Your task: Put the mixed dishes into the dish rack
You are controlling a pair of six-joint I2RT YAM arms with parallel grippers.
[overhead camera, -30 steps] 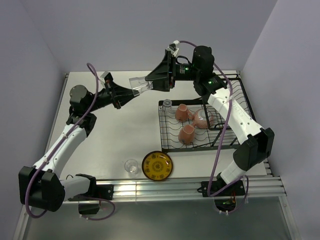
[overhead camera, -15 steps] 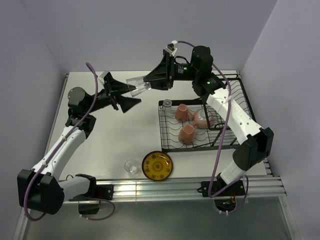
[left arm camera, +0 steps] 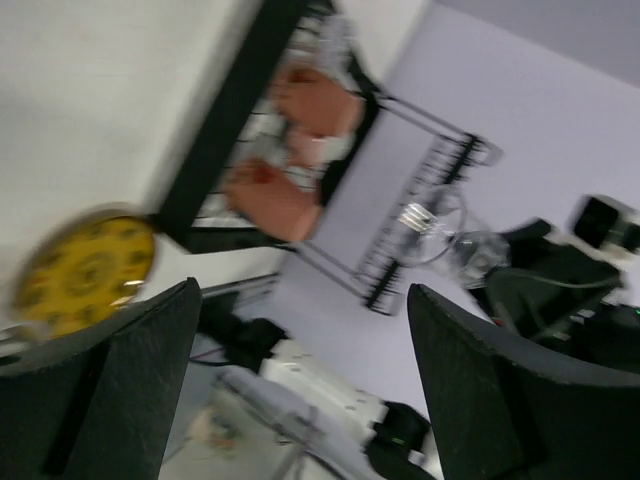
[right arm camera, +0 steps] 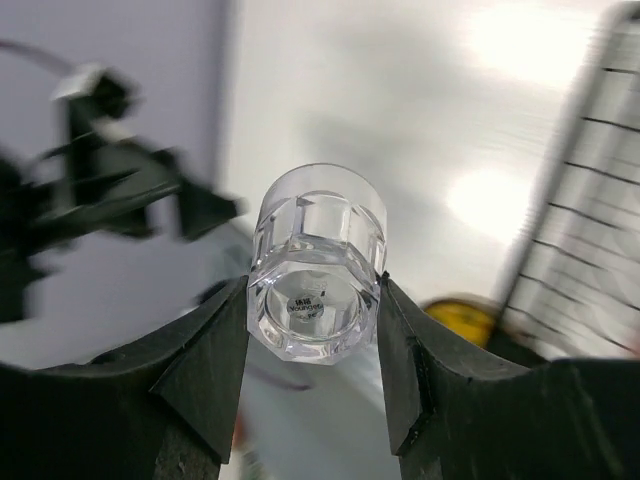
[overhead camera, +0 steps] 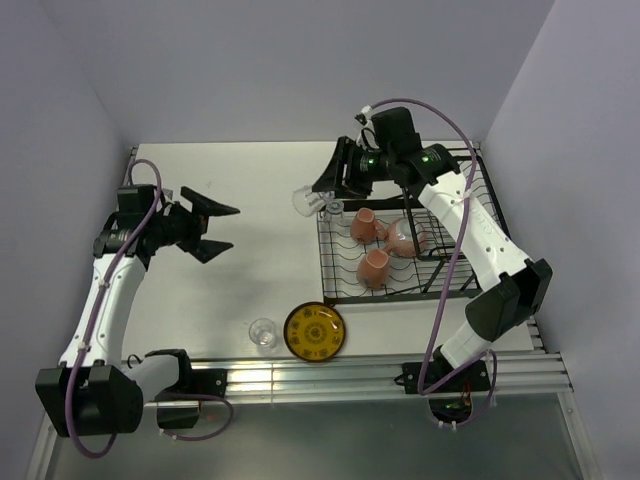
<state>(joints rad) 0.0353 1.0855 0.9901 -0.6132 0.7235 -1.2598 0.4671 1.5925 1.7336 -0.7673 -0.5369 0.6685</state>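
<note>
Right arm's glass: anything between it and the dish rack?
Nothing visible lies between the clear glass in the right gripper and the dish rack. A second glass stands in the rack's far-left corner right beside it; mugs and the bowl sit further in.

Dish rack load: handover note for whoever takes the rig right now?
Left end effector: open, empty, raised at the left.
Right end effector: shut on a clear glass, by the dish rack at its far-left corner.
Done, in the rack: near mug, far mug, bowl, rack glass.
Left: the held glass, plus loose glass and yellow plate on the table.
</note>
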